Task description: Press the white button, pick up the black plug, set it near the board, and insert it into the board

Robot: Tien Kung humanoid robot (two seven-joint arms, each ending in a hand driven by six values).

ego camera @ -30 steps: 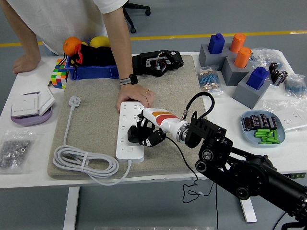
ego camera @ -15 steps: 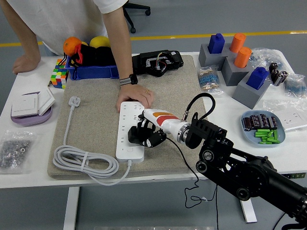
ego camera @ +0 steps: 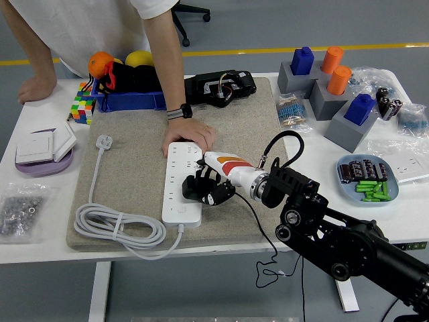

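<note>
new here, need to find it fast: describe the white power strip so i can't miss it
Look at the grey felt mat in the table's middle. The white power strip lies lengthwise near its centre, a person's hand on its far end; nothing else there is long, white and slotted.

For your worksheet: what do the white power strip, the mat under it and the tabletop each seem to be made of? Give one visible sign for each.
Power strip: probably hard moulded plastic, smooth white casing with crisp socket holes.
Mat: likely felt or similar fabric, matte grey-beige with a soft, fuzzy look and no shine.
Table: smooth white surface, perhaps laminate; the picture leaves it open.
</note>
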